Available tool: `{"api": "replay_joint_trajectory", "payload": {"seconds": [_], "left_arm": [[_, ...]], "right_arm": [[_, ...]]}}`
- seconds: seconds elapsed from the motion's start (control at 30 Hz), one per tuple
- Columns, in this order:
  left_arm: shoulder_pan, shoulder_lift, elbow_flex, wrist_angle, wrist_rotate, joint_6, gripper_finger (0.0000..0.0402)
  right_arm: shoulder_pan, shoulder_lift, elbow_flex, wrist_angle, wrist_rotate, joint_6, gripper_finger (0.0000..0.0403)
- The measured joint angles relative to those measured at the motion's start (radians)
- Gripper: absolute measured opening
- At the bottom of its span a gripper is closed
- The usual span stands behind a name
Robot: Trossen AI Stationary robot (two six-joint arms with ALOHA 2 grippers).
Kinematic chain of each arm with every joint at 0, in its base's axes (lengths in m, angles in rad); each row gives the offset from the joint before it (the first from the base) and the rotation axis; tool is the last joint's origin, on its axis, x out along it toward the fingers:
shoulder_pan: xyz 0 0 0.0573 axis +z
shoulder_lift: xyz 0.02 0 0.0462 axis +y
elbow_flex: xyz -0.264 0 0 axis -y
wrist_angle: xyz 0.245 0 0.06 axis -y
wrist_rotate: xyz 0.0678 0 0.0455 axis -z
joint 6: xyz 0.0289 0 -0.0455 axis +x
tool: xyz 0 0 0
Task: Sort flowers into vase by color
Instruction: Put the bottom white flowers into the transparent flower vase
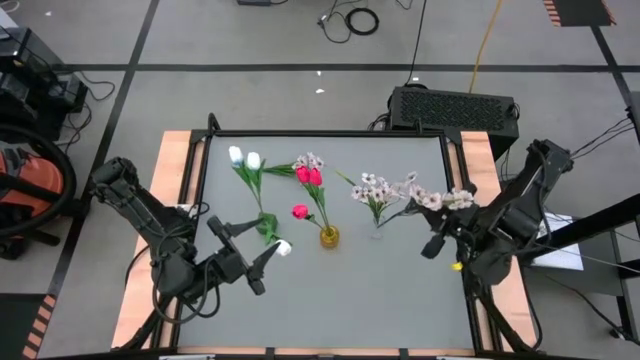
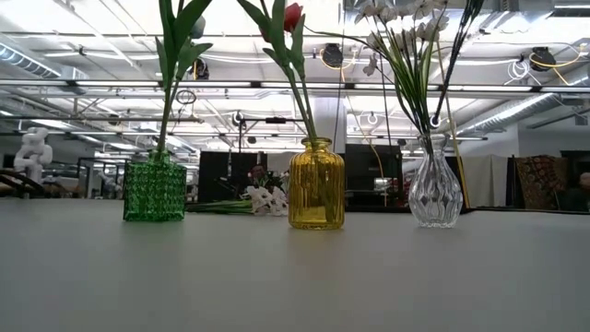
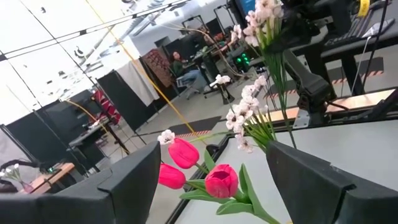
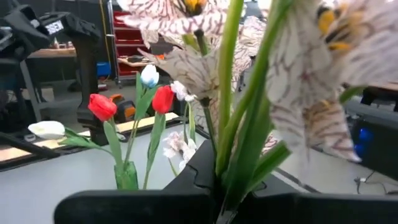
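Right tool [image 1: 447, 236] is clenched on a spray of pale blossoms [image 1: 440, 199], whose stem runs down to the left from the heads, and the clear vase [image 2: 434, 192] already holding similar sprays stands just left of it. Our left tool [image 1: 245, 254] hangs released near the green vase [image 2: 154, 189], with a white tulip [image 1: 283, 247] leaning out of that vase beside its fingers.

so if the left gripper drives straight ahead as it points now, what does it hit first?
Probably the pink-red tulips: they sit centred between the left gripper's open jaws in its wrist view, with the pale blossom spray behind. Depth is unclear.
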Motion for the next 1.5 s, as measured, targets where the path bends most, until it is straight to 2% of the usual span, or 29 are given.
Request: {"api": "replay_joint_trajectory", "payload": {"seconds": [0.07, 0.17, 0.5, 0.93, 1.37, 1.5], "left_arm": [[0.000, 0.000, 0.000, 0.000, 0.000, 0.000, 0.0299], [0.000, 0.000, 0.000, 0.000, 0.000, -0.001, 0.0299], [0.000, 0.000, 0.000, 0.001, 0.000, -0.001, 0.0299], [0.001, 0.000, 0.000, 0.001, 0.000, -0.001, 0.0299], [0.001, 0.000, 0.000, 0.001, 0.000, -0.001, 0.0299], [0.001, 0.000, 0.000, 0.001, 0.000, -0.001, 0.0299]], "right_arm": [[0.000, -0.018, 0.003, 0.036, 0.006, -0.072, 0.0002], [-0.003, -0.044, 0.003, 0.008, 0.021, -0.078, 0.0002], [-0.026, -0.018, 0.003, -0.261, 0.025, 0.228, 0.0002], [-0.092, 0.101, 0.003, -0.304, 0.009, 0.370, 0.0003], [-0.204, 0.175, 0.003, -0.345, -0.116, 0.531, 0.0006], [-0.234, 0.201, 0.003, -0.345, -0.143, 0.553, 0.0032]]}}
